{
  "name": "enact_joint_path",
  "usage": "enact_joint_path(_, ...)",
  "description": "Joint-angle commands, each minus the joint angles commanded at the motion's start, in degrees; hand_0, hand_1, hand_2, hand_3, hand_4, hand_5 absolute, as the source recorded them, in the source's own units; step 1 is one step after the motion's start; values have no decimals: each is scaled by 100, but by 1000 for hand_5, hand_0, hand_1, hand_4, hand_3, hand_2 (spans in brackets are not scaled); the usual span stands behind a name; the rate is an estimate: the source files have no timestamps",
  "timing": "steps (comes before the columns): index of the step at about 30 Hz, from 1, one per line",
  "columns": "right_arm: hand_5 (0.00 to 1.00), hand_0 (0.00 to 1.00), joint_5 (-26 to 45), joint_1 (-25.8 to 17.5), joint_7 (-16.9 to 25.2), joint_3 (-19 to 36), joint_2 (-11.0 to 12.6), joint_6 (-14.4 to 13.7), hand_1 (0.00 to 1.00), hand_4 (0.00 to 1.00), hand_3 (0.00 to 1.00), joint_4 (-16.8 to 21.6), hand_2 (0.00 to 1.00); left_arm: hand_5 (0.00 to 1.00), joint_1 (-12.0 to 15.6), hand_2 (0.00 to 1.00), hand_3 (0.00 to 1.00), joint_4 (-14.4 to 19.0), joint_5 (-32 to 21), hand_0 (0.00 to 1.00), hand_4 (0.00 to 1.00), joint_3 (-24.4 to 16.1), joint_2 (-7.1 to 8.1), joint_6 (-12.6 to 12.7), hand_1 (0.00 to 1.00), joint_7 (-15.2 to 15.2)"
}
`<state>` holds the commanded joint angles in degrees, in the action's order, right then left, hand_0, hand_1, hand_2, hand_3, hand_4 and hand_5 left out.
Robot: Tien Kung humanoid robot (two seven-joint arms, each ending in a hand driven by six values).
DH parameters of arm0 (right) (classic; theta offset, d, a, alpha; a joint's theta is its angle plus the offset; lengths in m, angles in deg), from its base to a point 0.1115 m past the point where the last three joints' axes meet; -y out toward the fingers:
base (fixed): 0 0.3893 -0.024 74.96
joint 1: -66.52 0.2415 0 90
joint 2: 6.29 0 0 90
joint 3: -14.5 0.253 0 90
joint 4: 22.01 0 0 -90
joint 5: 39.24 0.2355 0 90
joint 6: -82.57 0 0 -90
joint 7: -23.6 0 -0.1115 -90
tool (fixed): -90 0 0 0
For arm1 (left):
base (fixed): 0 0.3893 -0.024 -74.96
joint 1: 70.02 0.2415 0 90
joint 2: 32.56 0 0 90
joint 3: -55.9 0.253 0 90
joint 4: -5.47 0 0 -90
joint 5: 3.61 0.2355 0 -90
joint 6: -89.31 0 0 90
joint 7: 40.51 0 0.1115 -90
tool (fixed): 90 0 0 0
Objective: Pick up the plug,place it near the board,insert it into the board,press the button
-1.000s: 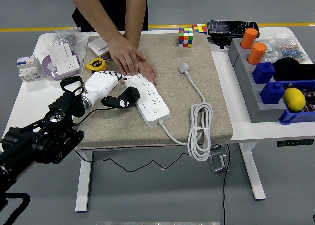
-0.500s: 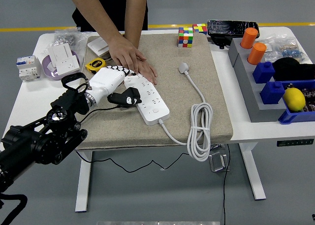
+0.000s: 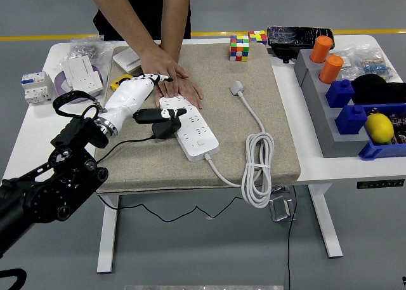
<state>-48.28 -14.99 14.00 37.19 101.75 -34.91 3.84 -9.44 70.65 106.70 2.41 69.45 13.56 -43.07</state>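
In the head view, the robot's left hand (image 3: 141, 103), white-shelled on a black arm reaching in from the lower left, had its fingers (image 3: 147, 115) open above a small black plug (image 3: 166, 126) with a thin black cord trailing back toward the arm. The plug sat at the left edge of a white multi-socket power strip (image 3: 193, 127), the board, which lay at an angle on a beige fabric mat (image 3: 228, 144) covering the white table (image 3: 32, 128). Whether the prongs had entered a socket could not be told. A person at the far side pressed both hands (image 3: 170, 74) flat on the far end of the strip, steadying it. The strip's own white cable ran off its near end into a coil (image 3: 257, 176) and ended in a white plug (image 3: 237, 87) lying free on the mat. Judging from this, the pick-up and carry to the board looked done, insertion seemed over, and pressing the button remained. The right hand was out of sight.
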Motion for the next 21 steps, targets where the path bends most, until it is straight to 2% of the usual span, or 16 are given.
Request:
enact_joint_path(4, 989, 998, -6, 5, 1, 40, -2, 0, 971, 998, 946, -2, 903, 998, 552, 936, 912, 909, -350, 855, 998, -386, 47, -122, 937, -518)
enact_joint_path(5, 989, 998, -16, 7, 2, 60, -2, -1, 971, 998, 946, 2, 901, 998, 702, 948, 929, 1118, -485, 898, 998, -463, 66, -150, 959, -649)
enact_joint_path(6, 989, 998, -18, 9, 3, 65, -2, 0, 971, 998, 946, 3, 901, 998, 826, 948, 929, 1342, -627, 898, 998, -520, 82, -184, 959, -750)
enact_joint_path(9, 989, 998, -23, 13, 5, 88, 0, 0, 971, 998, 946, 2, 901, 998, 1126, 948, 929, 1824, -1169, 898, 998, -673, 118, -234, 959, -789)
enact_joint_path(10, 989, 998, -22, 14, 8, 90, -1, 4, 971, 998, 946, 1, 901, 998, 1183, 948, 929, 1907, -1381, 898, 998, -706, 124, -270, 959, -735)
enact_joint_path(11, 989, 998, -17, 13, 12, 95, -4, 6, 971, 998, 945, -1, 901, 998, 1263, 987, 969, 1997, -1602, 976, 998, -751, 129, -330, 994, -646)
enact_joint_path(14, 989, 998, -21, 7, 8, 94, -9, 1, 971, 998, 945, -1, 901, 998, 1504, 987, 969, 2235, -2340, 976, 998, -884, 111, -556, 994, -487)
enact_joint_path(18, 989, 998, -24, -4, 8, 89, -6, 1, 971, 998, 944, -2, 901, 998, 1759, 998, 998, 2433, -3307, 998, 998, -970, 116, -894, 998, -548)
enact_joint_path(21, 989, 998, -24, -6, 8, 88, 2, 2, 971, 998, 944, -2, 901, 998, 1870, 998, 998, 2416, -3995, 998, 998, -950, 155, -1121, 998, -621)
